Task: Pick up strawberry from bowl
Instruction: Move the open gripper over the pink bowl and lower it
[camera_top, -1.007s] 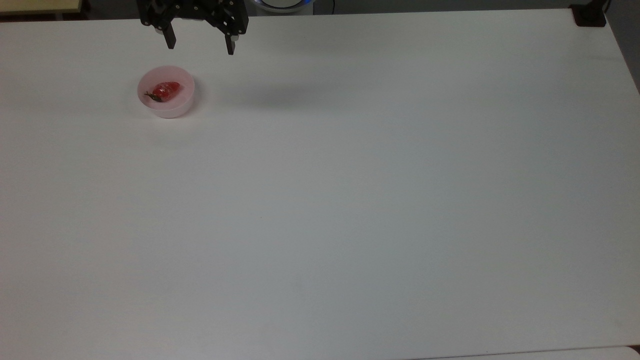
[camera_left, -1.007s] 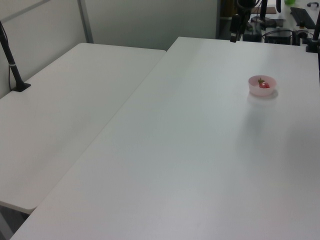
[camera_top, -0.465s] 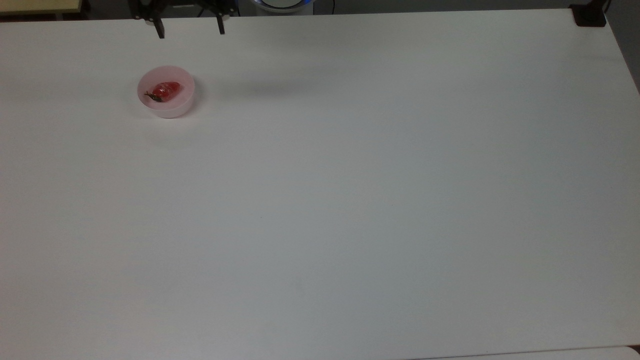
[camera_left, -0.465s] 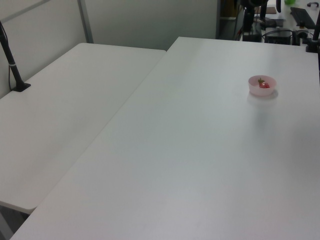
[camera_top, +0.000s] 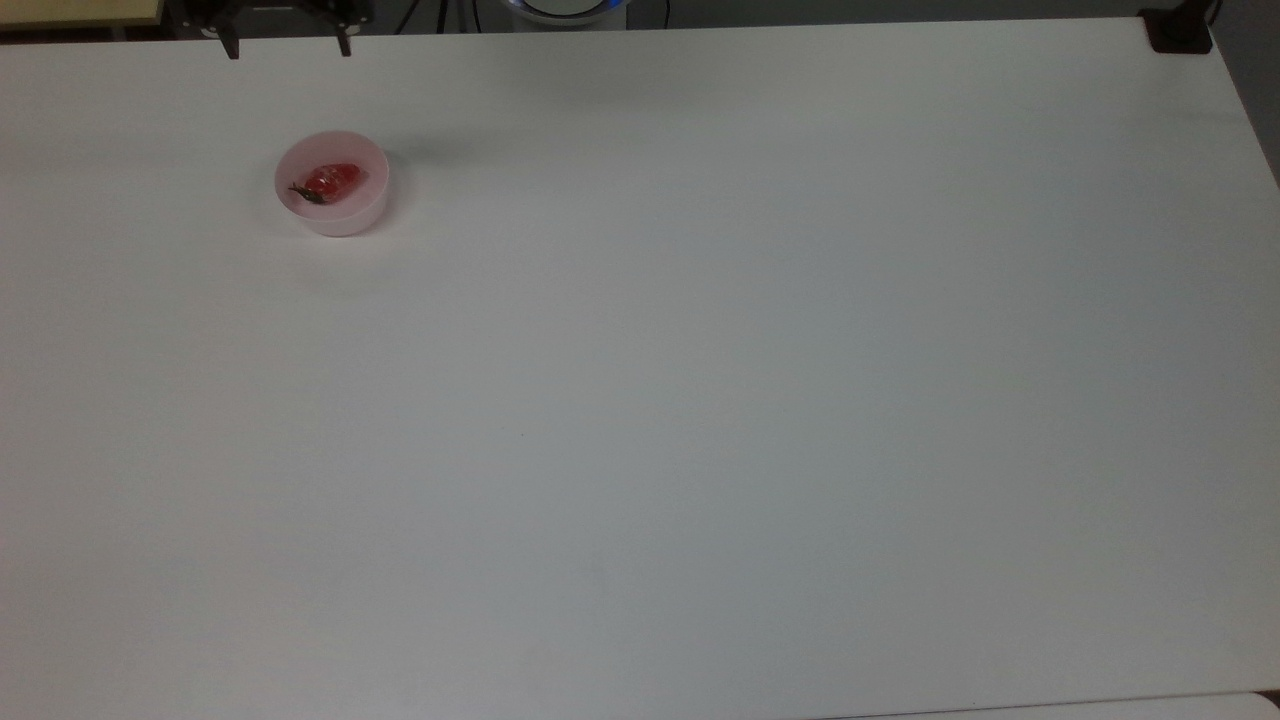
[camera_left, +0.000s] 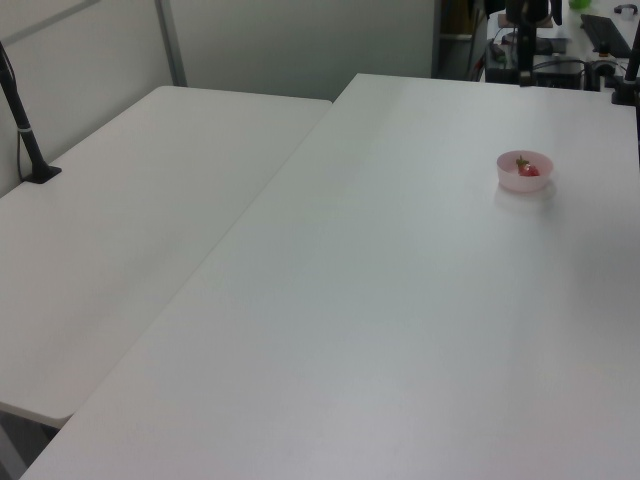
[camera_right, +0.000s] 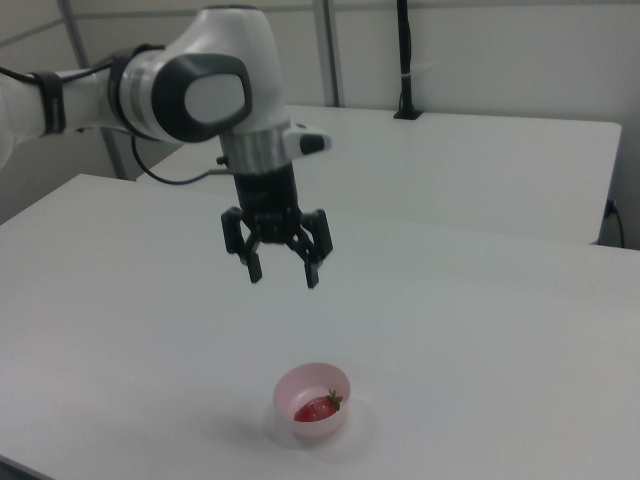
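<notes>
The strawberry (camera_right: 316, 408) lies inside the pink bowl (camera_right: 283, 398), so the pick-up is not done yet. The gripper (camera_right: 283, 272) hangs high above the tabletop (camera_right: 480, 330) with its fingers wide apart and nothing between them. It is well apart from the bowl. It has to go over the bowl, go down, close on the strawberry and lift it. In the top view the bowl sits near the top view's left, not far from the far edge. All around it the tabletop is bare, so there is lots of room to move

red strawberry (camera_top: 331, 181) lies inside pink bowl (camera_top: 372, 210).
</notes>
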